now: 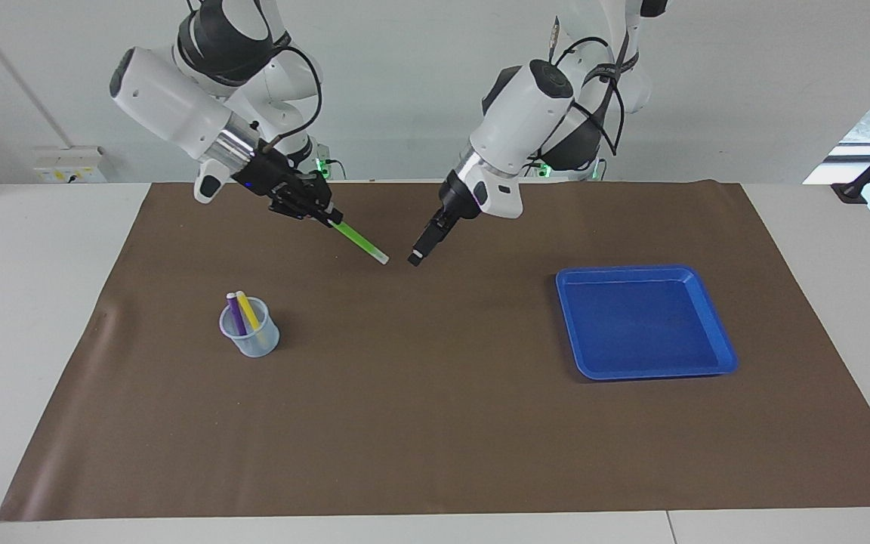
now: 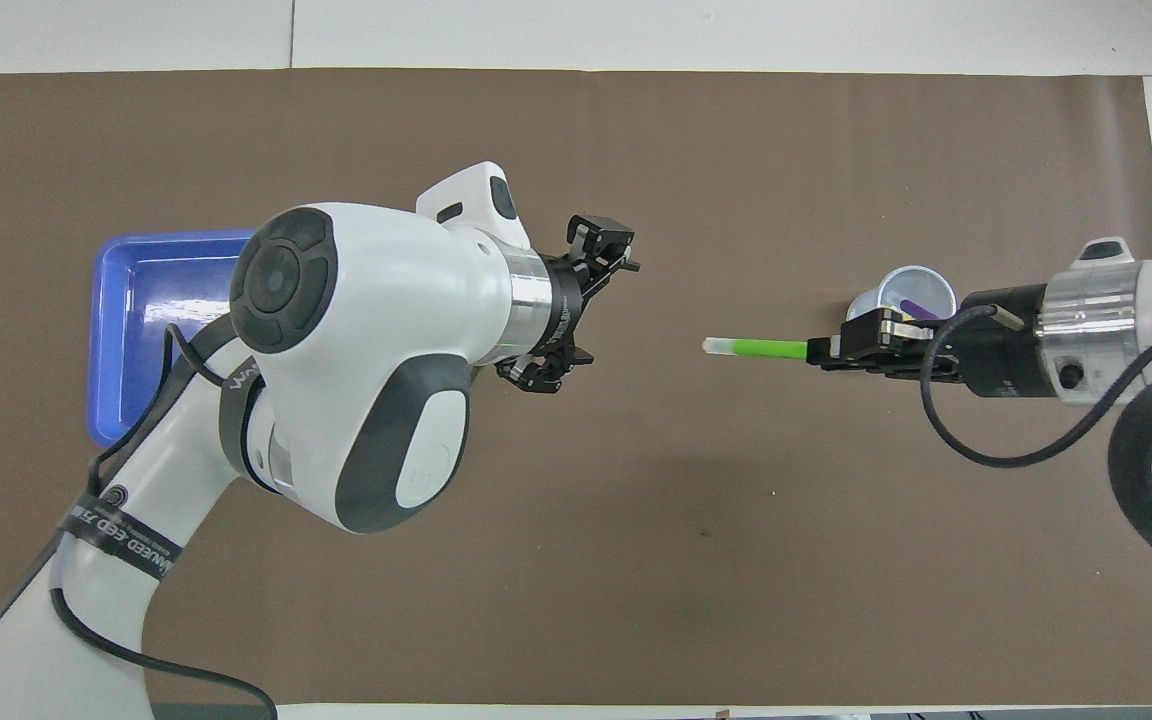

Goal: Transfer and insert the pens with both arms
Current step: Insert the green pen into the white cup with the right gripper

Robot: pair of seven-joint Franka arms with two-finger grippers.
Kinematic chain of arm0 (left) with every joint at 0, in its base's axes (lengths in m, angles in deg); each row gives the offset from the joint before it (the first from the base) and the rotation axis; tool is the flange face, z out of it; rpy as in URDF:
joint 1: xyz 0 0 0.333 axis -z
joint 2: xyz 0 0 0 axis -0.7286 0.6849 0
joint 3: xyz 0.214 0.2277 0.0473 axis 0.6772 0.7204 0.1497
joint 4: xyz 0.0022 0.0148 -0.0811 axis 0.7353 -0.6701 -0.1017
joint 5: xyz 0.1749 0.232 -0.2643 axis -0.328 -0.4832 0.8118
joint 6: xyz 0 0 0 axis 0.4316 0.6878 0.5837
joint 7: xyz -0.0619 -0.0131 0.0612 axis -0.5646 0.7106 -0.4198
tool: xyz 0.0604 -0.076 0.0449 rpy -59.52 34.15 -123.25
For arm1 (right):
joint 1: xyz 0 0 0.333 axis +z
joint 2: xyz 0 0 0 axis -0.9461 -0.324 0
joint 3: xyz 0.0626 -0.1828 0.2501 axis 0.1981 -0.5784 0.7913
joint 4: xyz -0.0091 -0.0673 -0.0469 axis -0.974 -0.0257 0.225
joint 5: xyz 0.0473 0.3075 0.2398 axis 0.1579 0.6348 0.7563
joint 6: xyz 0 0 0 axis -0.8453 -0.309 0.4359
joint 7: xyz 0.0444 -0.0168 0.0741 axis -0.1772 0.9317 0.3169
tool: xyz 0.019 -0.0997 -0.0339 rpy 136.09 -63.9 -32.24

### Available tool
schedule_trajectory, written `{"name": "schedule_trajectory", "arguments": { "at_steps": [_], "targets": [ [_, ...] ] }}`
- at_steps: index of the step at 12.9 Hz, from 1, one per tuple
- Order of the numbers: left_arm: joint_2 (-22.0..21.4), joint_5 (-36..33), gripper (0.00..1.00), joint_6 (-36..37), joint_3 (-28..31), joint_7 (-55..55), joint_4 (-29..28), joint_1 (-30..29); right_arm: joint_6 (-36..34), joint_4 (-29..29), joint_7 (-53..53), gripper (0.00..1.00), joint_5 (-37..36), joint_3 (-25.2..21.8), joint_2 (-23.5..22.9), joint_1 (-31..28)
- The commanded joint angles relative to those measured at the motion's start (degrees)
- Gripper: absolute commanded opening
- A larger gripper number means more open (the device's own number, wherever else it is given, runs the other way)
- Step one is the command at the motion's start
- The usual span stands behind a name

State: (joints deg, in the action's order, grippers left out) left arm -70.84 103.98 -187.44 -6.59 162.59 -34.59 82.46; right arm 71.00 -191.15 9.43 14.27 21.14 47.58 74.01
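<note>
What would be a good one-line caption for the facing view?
Right gripper holds the green pen over the brown mat; left gripper hangs empty, jaws open, nearby.

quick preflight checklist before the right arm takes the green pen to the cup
1. Right gripper shut on the green pen: ok.
2. Left gripper open and apart from the pen: ok.
3. Pen held up over the brown mat, pale end free: ok.
4. Cup upright at the right arm's end of the table: ok.
5. Room in the cup beside the purple pen and yellow pen: ok.
6. Blue tray out of the way, at the left arm's end: ok.
</note>
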Motion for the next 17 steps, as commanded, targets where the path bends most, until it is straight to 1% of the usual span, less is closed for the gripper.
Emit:
{"name": "schedule_trajectory", "arguments": {
  "at_steps": [1, 2, 4, 5, 6, 7, 8, 10, 12, 15, 16, 17],
  "targets": [
    [-3.24, -3.86, 1.00, 5.36, -0.02, -14.23, -4.00, -5.08, -3.84, 5.00, 8.44, 0.00, -12.85, 0.54, -1.54, -3.17],
    [-4.65, -6.50, 1.00, 6.51, -0.02, -19.43, -5.93, -7.02, -4.46, 7.28, 11.79, 0.00, -18.83, 0.54, -2.67, -3.27],
    [-6.85, -7.41, 1.00, 6.87, -0.02, -28.84, -9.37, -11.23, -1.41, 8.27, 16.37, 0.00, -29.56, 0.72, -3.39, -2.57],
    [-7.55, -7.41, 1.00, 7.31, -0.02, -33.15, -10.68, -13.69, -0.43, 8.01, 16.74, 0.00, -33.62, 0.80, -3.39, -2.22],
    [-8.26, -7.49, 1.00, 8.35, -0.02, -38.24, -11.31, -16.15, 0.01, 7.57, 16.74, 0.00, -36.00, 0.81, -3.91, -2.22],
    [-8.44, -7.84, 1.00, 9.93, -0.02, -42.99, -11.40, -18.61, 0.97, 7.31, 17.09, 0.00, -36.55, 0.81, -4.61, -2.74],
    [-8.70, -10.63, 1.00, 11.43, -0.02, -47.65, -11.14, -20.90, 1.59, 7.22, 17.27, 0.00, -36.64, 0.81, -5.92, -3.09],
    [-9.23, -14.33, 1.00, 13.80, -0.02, -53.64, -10.88, -23.29, 3.26, 7.30, 17.10, 0.00, -36.64, 0.81, -8.30, -3.27],
    [-10.19, -16.02, 1.00, 15.91, -0.02, -60.06, -10.09, -26.88, 4.32, 7.22, 16.74, 0.00, -36.47, 0.81, -9.45, -3.18],
    [-10.46, -17.06, 1.00, 21.27, 0.07, -66.31, -5.97, -31.19, 7.30, 3.80, 16.66, 0.00, -35.77, 0.81, -9.28, -3.36],
    [-10.29, -19.68, 1.00, 23.37, -0.11, -67.98, -4.04, -32.25, 7.31, 3.79, 16.66, 0.06, -35.77, 0.81, -9.28, -3.45],
    [-10.11, -21.10, 1.00, 25.40, -0.02, -69.65, -2.02, -32.44, 6.70, 4.40, 16.74, 0.60, -35.77, 0.81, -9.54, -3.62]
  ]
}}
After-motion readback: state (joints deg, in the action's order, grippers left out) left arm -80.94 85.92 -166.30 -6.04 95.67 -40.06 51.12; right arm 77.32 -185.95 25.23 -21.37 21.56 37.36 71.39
